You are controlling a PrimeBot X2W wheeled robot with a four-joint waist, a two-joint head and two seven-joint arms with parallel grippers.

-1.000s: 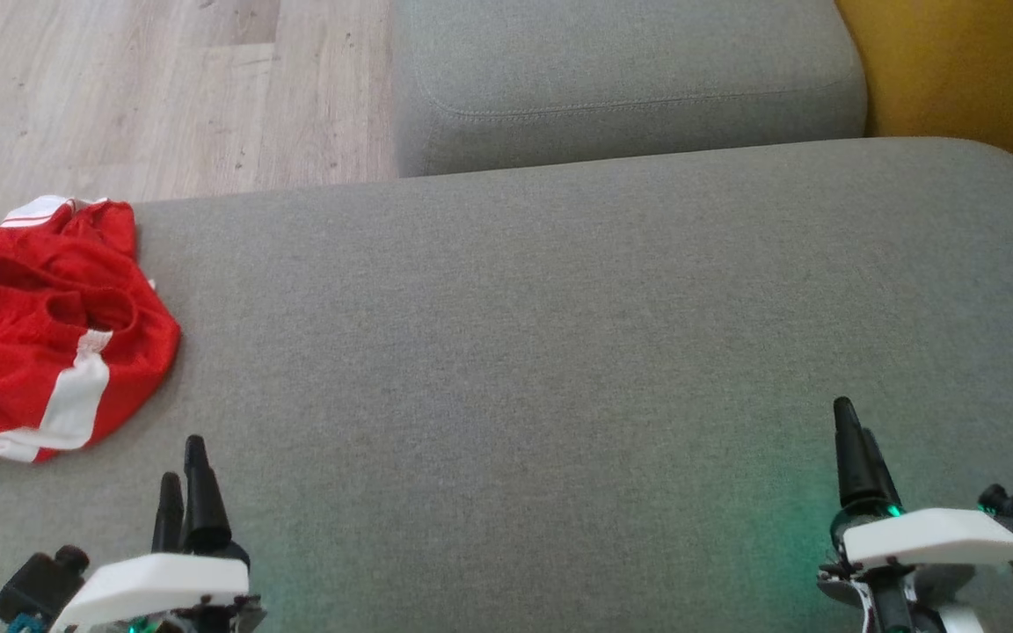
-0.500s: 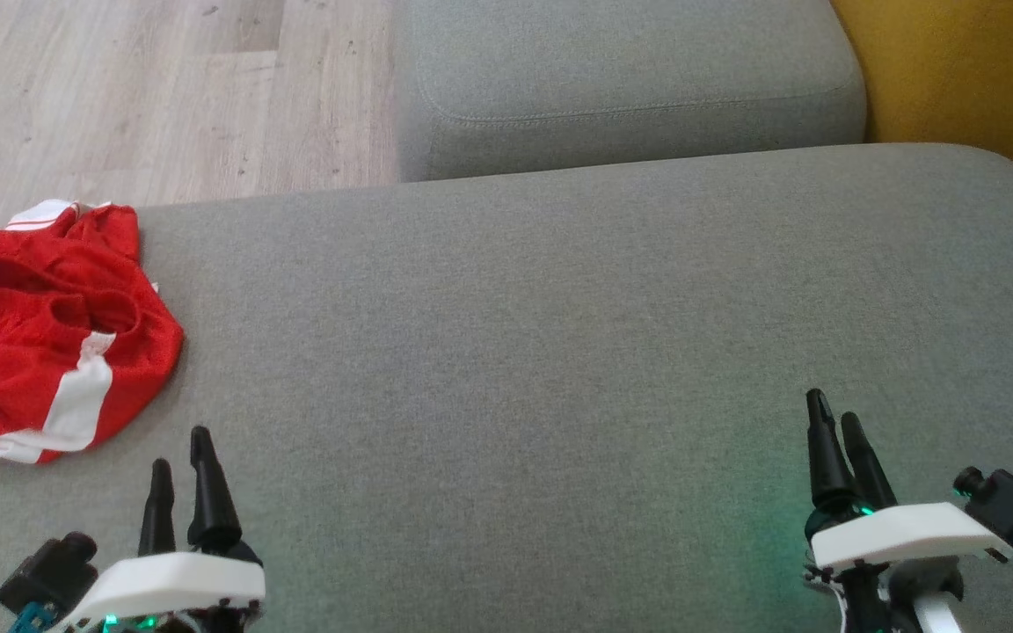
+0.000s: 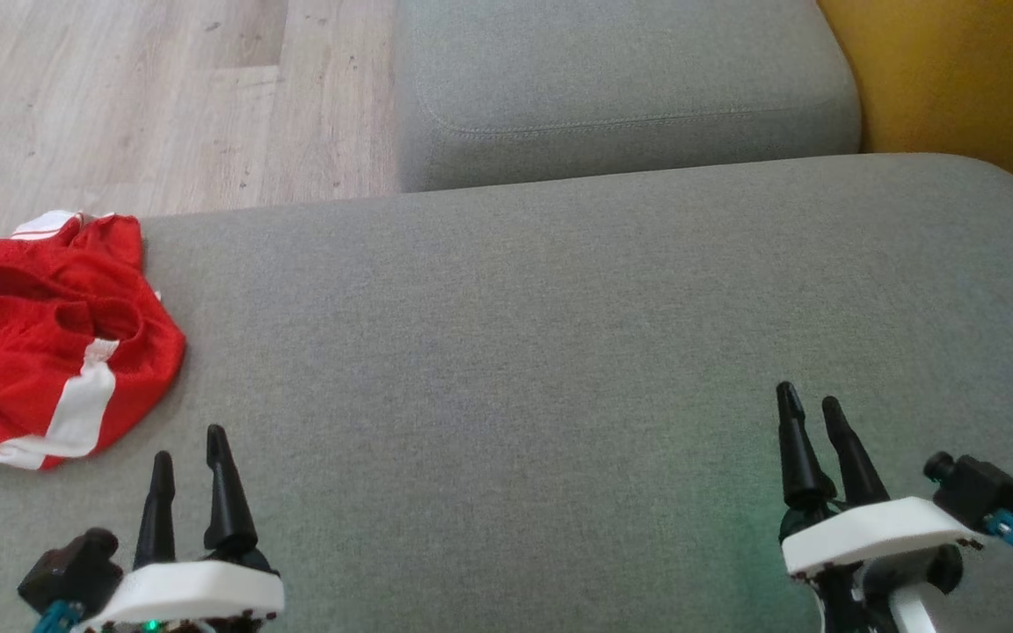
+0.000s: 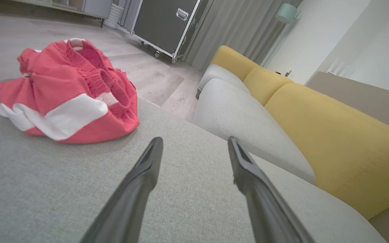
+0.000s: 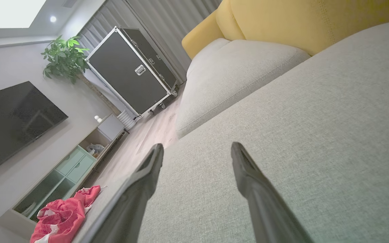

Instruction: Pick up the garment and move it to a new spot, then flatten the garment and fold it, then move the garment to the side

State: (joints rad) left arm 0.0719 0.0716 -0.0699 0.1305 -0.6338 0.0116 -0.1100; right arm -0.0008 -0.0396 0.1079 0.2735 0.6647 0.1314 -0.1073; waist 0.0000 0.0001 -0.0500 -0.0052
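**Both grippers spread and empty; garment (image 3: 40,352) heaped off at 9 o'clock**

The left gripper (image 3: 188,444) sits at 7 o'clock in the head view. Its two dark fingers are parted with nothing between them, and the tips point toward 12 over bare fabric of the grey seat cushion (image 3: 515,352). The right gripper (image 3: 808,395) sits at 5 o'clock. It is likewise parted and empty, and its fingers lean slightly toward 11.

The garment is red with broad white bands. It lies crumpled on the left end of the seat cushion, at 9 o'clock in the head view, and the frame edge cuts off part of it. From the left gripper it lies at about 10 o'clock, near but not touching. In the left wrist view its gathered waistband gapes open on top of the heap. It is well apart from the right gripper, and the right wrist view shows it far off at 7 o'clock.

Farther out in the head view, a second cushion (image 3: 621,79) adjoins the seat cushion at 12 o'clock. A yellow backrest (image 3: 955,70) rises at 1 o'clock, and pale wood floor (image 3: 120,97) shows at 11. Beyond the floor, the right wrist view shows a black flight case (image 5: 130,74) on castors, a leafy plant (image 5: 64,57), a dark wall screen (image 5: 12,118) and a low cabinet (image 5: 62,168).
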